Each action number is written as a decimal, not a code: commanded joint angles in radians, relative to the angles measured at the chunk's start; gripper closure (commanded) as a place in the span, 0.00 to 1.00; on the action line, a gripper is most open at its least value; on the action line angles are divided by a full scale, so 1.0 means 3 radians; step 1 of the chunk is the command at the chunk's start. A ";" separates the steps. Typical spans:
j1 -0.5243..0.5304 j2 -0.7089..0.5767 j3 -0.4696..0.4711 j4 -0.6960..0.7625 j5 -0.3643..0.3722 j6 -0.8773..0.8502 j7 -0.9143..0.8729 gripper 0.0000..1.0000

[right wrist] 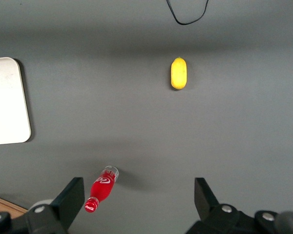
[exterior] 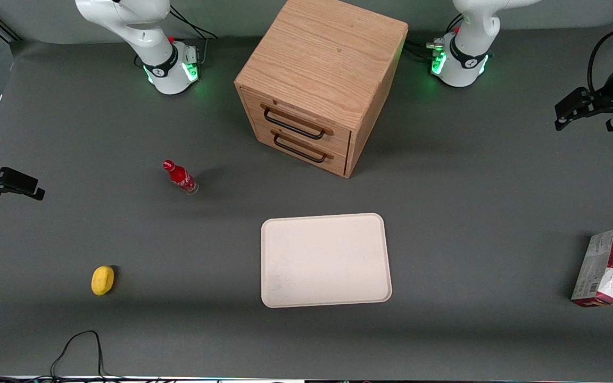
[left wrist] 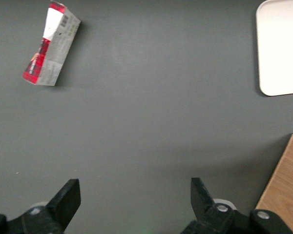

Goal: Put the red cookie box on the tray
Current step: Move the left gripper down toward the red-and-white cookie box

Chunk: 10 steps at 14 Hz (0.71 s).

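The red cookie box [exterior: 602, 267] stands on the grey table toward the working arm's end; in the left wrist view the box [left wrist: 50, 45] shows its red, white and grey panels. The cream-white tray [exterior: 325, 259] lies flat mid-table with nothing on it, nearer to the front camera than the cabinet; one rounded corner of the tray [left wrist: 282, 48] shows in the wrist view. My left gripper [exterior: 559, 117] hangs open above the table, farther from the front camera than the box and well apart from it. Only bare table shows between the fingers of the gripper [left wrist: 134, 185].
A wooden two-drawer cabinet [exterior: 322, 80] stands farther from the front camera than the tray. A small red bottle [exterior: 180, 177] and a yellow fruit [exterior: 102, 280] sit toward the parked arm's end. A black cable [exterior: 77, 346] loops at the table's near edge.
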 commanded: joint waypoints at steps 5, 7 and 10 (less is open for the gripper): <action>0.0055 0.0968 0.0633 0.0787 0.0144 0.0089 0.1404 0.00; 0.0065 0.1316 0.0842 0.1064 0.0114 0.0095 0.1906 0.00; 0.0238 0.1843 0.0905 0.1433 0.0052 0.0344 0.2760 0.00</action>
